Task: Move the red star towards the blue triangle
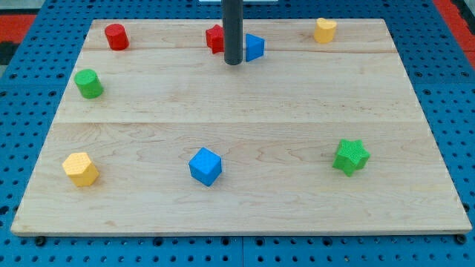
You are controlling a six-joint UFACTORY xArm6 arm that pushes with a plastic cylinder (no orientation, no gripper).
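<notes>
Progress looks nearly complete from where I sit: the red star (pixel 214 38) lies at the upper middle of the frame, and the blue triangle (pixel 254 47) sits just to its right, with only my rod standing in front of the gap between them. My tip (pixel 233 63) rests on the wooden board (pixel 237 200) just below that gap, near both blocks; whether it touches either I cannot tell, nor whether the two blocks touch behind the rod. The rig has no fingers to spread or pinch, only the bare rod. I judge that at most a short nudge rightward remains, and the tip would first have to get to the star's left side.
</notes>
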